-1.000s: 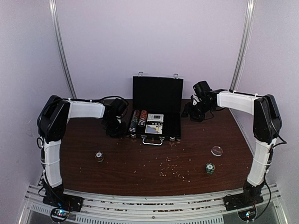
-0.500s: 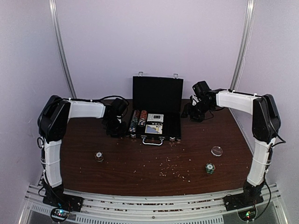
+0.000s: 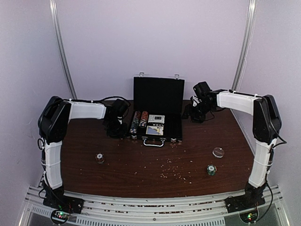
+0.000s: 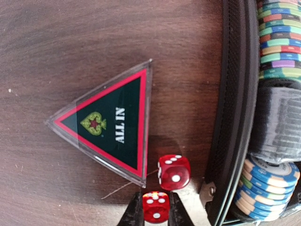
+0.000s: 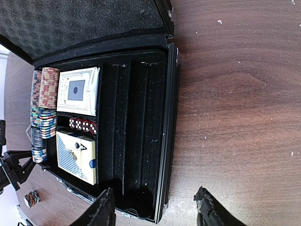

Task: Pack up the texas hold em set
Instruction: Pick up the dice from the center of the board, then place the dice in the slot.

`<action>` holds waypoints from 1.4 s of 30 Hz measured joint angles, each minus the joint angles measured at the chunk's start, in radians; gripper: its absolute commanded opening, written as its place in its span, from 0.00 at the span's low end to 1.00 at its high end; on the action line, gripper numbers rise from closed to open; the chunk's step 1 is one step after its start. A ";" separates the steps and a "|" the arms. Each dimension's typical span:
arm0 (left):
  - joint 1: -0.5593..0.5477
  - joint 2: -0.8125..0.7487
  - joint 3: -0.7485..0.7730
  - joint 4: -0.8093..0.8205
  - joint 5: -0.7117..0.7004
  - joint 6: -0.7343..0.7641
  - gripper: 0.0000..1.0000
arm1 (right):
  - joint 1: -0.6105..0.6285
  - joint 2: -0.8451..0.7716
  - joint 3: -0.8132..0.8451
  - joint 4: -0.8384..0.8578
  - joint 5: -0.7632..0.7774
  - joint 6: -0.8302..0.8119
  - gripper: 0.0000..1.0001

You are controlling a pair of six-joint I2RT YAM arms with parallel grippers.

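The black case [image 3: 158, 95] stands open at the back middle of the table, lid upright. Its tray [image 5: 136, 136] holds striped chips [image 5: 44, 101], two card decks [image 5: 79, 90] and a row of red dice [image 5: 83, 125]. My left gripper [image 4: 155, 213] is low at the case's left front corner, shut on a red die [image 4: 155, 206]. A second red die [image 4: 174, 172] lies just beyond it, beside a clear triangular "ALL IN" marker [image 4: 110, 125]. My right gripper [image 5: 154, 209] hangs open over the case's right edge, holding nothing.
A small chip stack [image 3: 100, 157] sits front left on the brown table [image 3: 141, 162]. A green chip stack [image 3: 211, 169] and a clear round disc [image 3: 218, 152] lie front right. Pale crumbs are scattered across the front middle.
The left arm stays by the case's left corner and its jaws have narrowed. The right gripper has stayed where it was.
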 measured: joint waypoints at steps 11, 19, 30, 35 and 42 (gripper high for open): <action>-0.014 -0.049 0.012 -0.039 -0.094 -0.019 0.06 | 0.000 0.001 0.029 -0.016 0.000 -0.014 0.60; -0.130 -0.079 0.217 -0.053 -0.063 -0.058 0.06 | 0.000 0.001 0.029 -0.041 0.000 -0.053 0.60; -0.195 0.089 0.373 0.083 0.048 -0.119 0.06 | 0.000 -0.002 0.029 -0.078 -0.012 -0.114 0.60; -0.192 0.190 0.409 0.111 0.076 -0.125 0.07 | 0.000 -0.002 0.029 -0.079 -0.016 -0.121 0.60; -0.191 0.230 0.435 0.134 0.074 -0.109 0.07 | 0.000 -0.002 0.029 -0.081 -0.014 -0.121 0.60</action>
